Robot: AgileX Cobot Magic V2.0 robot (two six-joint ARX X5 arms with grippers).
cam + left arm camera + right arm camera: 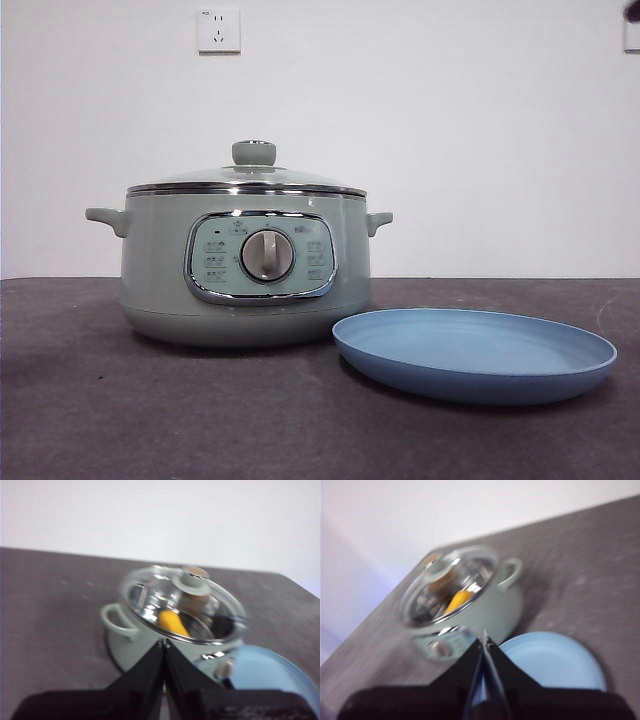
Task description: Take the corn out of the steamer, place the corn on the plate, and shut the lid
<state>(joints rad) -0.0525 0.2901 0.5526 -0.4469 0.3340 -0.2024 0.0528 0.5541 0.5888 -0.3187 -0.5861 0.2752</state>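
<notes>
The corn point(172, 621), a bumpy yellow-orange cob, lies inside the steamer point(160, 270), visible through the domed glass lid point(250, 178), which sits closed on its chrome rim. The sage-green pot stands mid-table on the dark matte surface; the shallow light-blue plate point(475, 355) lies just beside it, nearer the front edge. The left gripper point(164, 642) and right gripper point(484, 639) hover clear, jaws pressed together, holding nothing. Opening wide over the small green knob point(254, 153) and lifting straight up looks the surest start.
</notes>
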